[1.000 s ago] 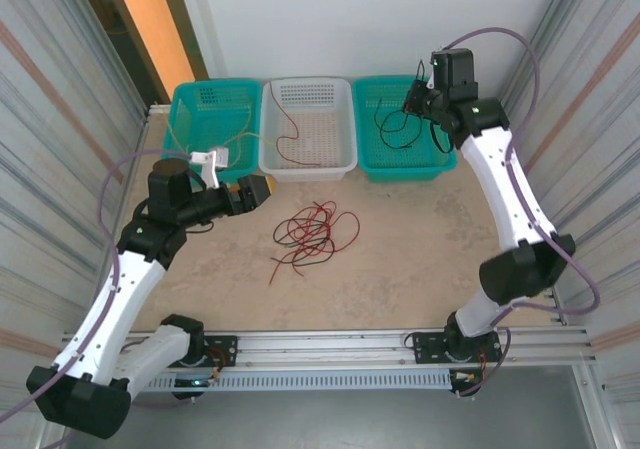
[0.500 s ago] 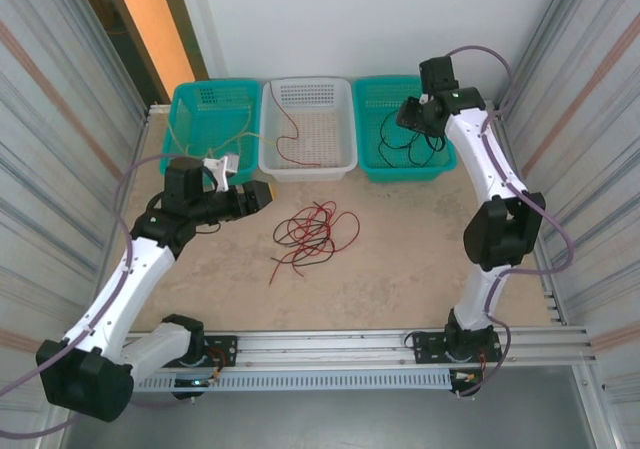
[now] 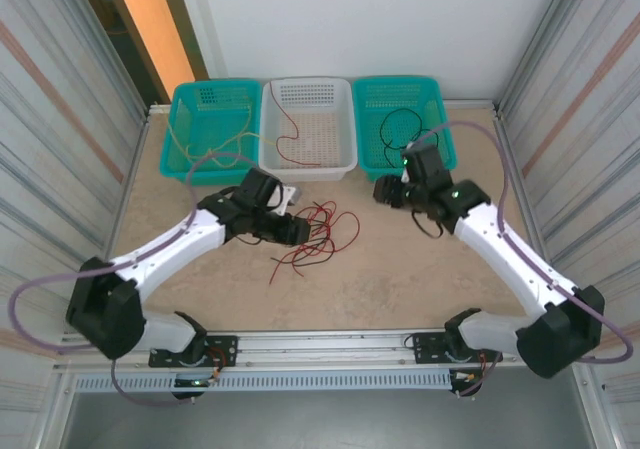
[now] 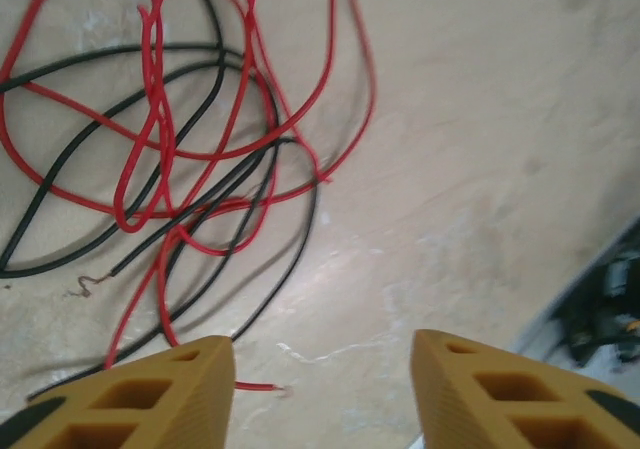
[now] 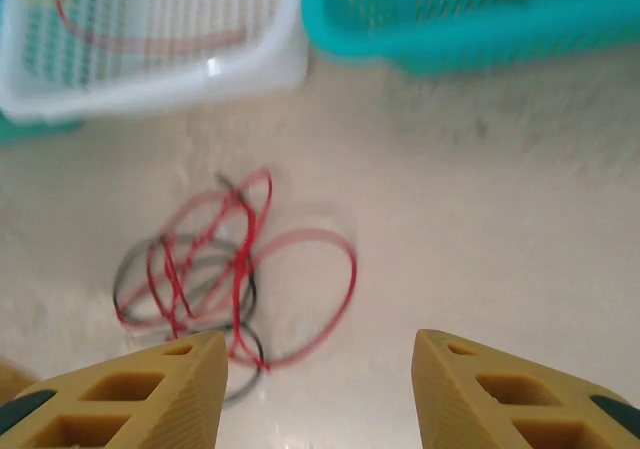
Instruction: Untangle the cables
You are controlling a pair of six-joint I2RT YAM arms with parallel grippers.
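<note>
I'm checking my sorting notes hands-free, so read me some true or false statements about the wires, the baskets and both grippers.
1. The tangle on the table is made of red and black wires. True.
2. The white basket holds a yellow wire. False: it holds a red wire. The yellow wire lies in the left teal basket.
3. The left gripper is shut on a red strand. False: its jaws stand apart with nothing between them, beside the tangle.
4. The right teal basket holds a black wire. True.
5. The right gripper is open and empty. True.
</note>
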